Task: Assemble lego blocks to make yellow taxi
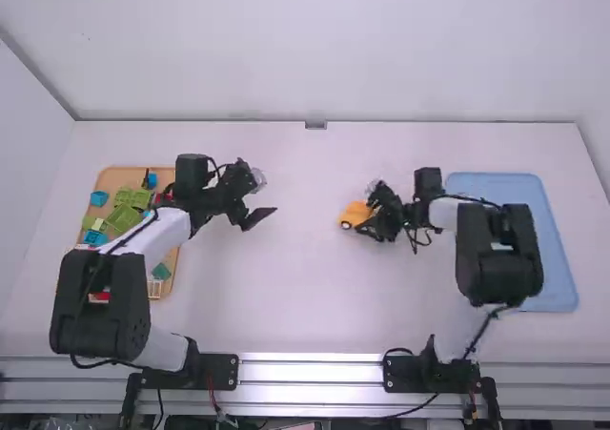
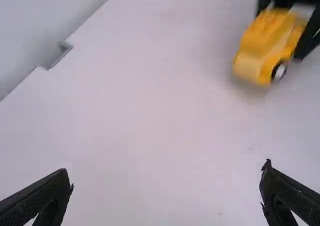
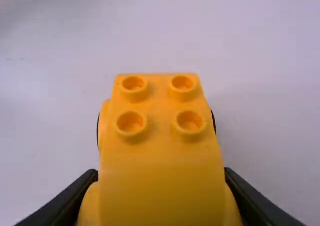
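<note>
A yellow toy taxi (image 1: 354,214) with dark wheels is right of the table's middle, and my right gripper (image 1: 370,228) is shut on it from the right. Close up in the right wrist view, the taxi (image 3: 160,151) shows several studs on its roof, between the fingertips of my right gripper (image 3: 161,178). The left wrist view has the taxi (image 2: 262,48) at its upper right, a black-and-white wheel on its side. My left gripper (image 1: 267,211) is over the table left of the middle, apart from the taxi; its fingers, also in the left wrist view (image 2: 167,186), stand wide open around nothing.
At the far left lies a wooden tray (image 1: 118,176) of loose green, blue and red blocks, partly under the left arm. A blue tray (image 1: 558,258) is at the right, partly beneath the right arm. Bare white table lies between the two grippers.
</note>
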You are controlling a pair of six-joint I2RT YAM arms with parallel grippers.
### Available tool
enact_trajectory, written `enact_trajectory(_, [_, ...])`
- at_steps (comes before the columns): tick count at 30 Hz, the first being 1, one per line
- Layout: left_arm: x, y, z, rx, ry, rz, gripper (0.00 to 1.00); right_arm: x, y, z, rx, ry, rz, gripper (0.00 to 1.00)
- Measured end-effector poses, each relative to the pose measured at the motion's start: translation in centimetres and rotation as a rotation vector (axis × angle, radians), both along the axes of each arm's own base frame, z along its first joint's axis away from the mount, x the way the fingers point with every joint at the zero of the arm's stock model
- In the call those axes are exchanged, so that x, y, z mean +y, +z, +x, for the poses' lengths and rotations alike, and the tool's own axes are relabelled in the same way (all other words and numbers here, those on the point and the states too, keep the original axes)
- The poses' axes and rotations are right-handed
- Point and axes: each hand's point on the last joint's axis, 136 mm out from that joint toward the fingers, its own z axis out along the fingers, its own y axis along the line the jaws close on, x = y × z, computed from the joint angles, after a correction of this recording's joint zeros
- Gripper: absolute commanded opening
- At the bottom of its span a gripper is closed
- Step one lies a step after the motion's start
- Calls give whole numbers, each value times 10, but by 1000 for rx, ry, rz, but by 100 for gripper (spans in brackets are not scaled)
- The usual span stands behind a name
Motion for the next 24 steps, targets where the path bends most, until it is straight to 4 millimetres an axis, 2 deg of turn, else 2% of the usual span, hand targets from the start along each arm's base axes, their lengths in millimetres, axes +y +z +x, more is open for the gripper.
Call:
enact_trajectory(2, [12, -1, 3, 9, 37, -4, 99, -35, 25, 16, -60, -102, -110, 50])
enact_trajectory(3, [17, -1, 5, 13, 54, -7, 99, -62, 43, 29, -115, -196, -186, 48])
enact_trajectory(5, [21, 0, 6, 16, 67, -10, 99, -97, 61, 41, -161, -319, -265, 47])
enact_trajectory(6, [23, 0, 6, 15, 72, -11, 99, -128, 71, 45, -175, -428, -317, 47])
enact_trajectory(7, [22, 1, 7, 11, 73, -13, 99, -149, 76, 45, -174, -498, -346, 47])
enact_trajectory(8, [22, 1, 7, 11, 73, -13, 99, -158, 77, 45, -170, -530, -355, 47])
enact_trajectory(10, [23, 2, 9, 0, 74, -12, 99, -213, 80, 37, -133, -717, -396, 47])
enact_trajectory(12, [24, 2, 10, -5, 79, -7, 99, -244, 80, 31, -112, -823, -408, 47])
enact_trajectory(15, [27, 1, 12, -5, 96, 6, 99, -306, 85, 20, -132, -1047, -405, 51])
enact_trajectory(18, [27, 1, 12, -4, 99, 9, 99, -333, 81, 12, -161, -1149, -396, 56])
enact_trajectory(20, [27, 1, 12, -4, 99, 10, 99, -339, 72, 9, -159, -1182, -384, 58])
enact_trajectory(23, [28, 0, 12, -3, 106, 15, 99, -341, 39, 2, -102, -1221, -356, 58])
enact_trajectory(24, [28, 0, 13, -3, 106, 16, 99, -340, 36, 1, -94, -1222, -354, 61])
